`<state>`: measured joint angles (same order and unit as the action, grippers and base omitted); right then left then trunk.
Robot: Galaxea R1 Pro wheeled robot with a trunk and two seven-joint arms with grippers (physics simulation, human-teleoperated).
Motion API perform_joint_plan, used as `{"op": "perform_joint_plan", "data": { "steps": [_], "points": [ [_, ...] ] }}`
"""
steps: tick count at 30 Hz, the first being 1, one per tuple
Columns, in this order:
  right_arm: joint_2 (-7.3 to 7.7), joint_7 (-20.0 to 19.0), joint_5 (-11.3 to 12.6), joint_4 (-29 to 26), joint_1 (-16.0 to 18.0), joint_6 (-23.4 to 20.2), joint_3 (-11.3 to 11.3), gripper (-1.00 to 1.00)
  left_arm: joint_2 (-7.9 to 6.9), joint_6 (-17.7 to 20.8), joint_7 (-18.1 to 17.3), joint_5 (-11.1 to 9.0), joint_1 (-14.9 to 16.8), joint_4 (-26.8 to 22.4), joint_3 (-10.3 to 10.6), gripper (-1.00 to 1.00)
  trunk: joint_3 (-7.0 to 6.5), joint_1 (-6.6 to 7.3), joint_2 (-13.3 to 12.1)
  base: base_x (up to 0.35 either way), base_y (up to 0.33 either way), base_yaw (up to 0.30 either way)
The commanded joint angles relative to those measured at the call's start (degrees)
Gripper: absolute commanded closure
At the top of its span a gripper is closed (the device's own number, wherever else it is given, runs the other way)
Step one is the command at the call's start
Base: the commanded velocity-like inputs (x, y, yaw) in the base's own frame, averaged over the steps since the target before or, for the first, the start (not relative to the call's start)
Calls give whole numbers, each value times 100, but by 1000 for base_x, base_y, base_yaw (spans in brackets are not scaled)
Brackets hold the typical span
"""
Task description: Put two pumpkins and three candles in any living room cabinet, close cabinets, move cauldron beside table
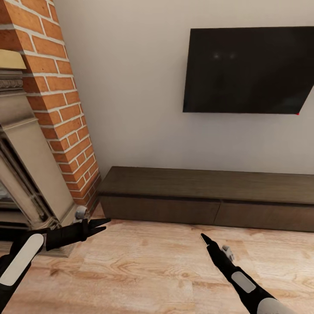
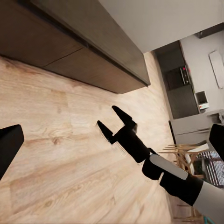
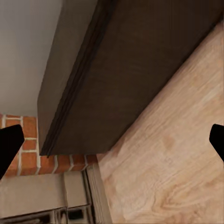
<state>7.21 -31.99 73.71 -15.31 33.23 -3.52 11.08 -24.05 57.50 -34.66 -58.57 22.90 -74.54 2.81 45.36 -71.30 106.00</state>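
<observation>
Both arms sit low in the head view over the wood floor. Left gripper has its jaws spread, holding nothing. Right gripper reads as a single point from the head; the left wrist view shows it with fingers parted and empty.

Cabinet sits against the wall under the TV, just beside the brick chimney and fireplace. Both fronts look flush, i.e. closed.

Handling, my read: rigid wooden drawer fronts with no handles and smooth faces, so pads will likely slip on the flat. Best purchase is probably the dark gap under the top slab, hooking the front's upper edge and pulling straight out.

View differences: the right wrist view shows that recessed seam close up, plus the cabinet's end next to the brick. The left wrist view catches what looks like a kitchen beyond the cabinet's far end.
</observation>
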Motion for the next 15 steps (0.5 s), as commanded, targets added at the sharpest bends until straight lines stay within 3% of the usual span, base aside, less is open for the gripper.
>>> {"op": "perform_joint_plan", "data": {
  "steps": [1, 4, 6, 10, 13, 15],
  "points": [
    [-41, 15, 311, -45, 5, 42, 17, -100, 0, 16, -26, 4, 4, 1, 21, -100, 5, 1, 2, 0, 0, 0],
    [-133, 47, 880, -235, 7, 122, 4, -100, 17, 16, -31, -1, 4, 1, 186, -100, 5, 1, 2, 0, 0, 0],
    [-154, 45, 1040, -297, 8, 163, 1, -100, 24, 16, -32, -4, 6, 1, 331, -100, 5, 1, 2, 0, 0, 0],
    [-190, 109, 1090, -340, 27, 316, 14, -100, 19, 13, -38, -50, 8, -122, 406, -100, 5, 1, 2, 0, 0, 0],
    [-208, 109, 1132, -334, 42, 529, -6, -100, 3, 9, -41, -351, 6, -287, 415, -100, 5, 1, 2, 0, 0, 0],
    [-208, 77, 1154, -333, 45, 536, -76, -100, 5, 8, -41, -434, 5, -314, 434, -100, 5, 1, 2, 0, 0, 0]
  ]
}}
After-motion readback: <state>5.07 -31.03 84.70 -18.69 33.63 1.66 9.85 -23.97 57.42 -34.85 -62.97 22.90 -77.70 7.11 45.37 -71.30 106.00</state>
